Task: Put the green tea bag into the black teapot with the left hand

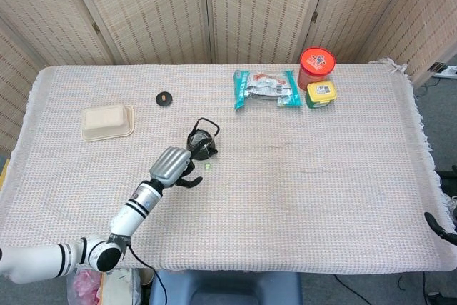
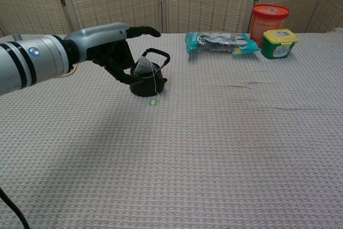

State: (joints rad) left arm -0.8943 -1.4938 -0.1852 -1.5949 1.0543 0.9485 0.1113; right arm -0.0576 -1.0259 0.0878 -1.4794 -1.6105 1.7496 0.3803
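left arm stretched forward — hand empty

the left hand (image 2: 115, 52) hung above the table with fingers (image 1: 194, 180) spread apart, holding nothing; the right hand (image 1: 441, 225) barely showed — its state was unclear.

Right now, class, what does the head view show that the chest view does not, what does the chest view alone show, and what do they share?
Only the head view: the cream container and the small black lid on the table; in the chest view the left arm covers that area.
Only the chest view: the thin string hanging down the side of the black teapot.
Both: the teapot, the green tag lying beside it, the left hand with its fingers apart and holding nothing, the snack packet, the red canister and the green tub.
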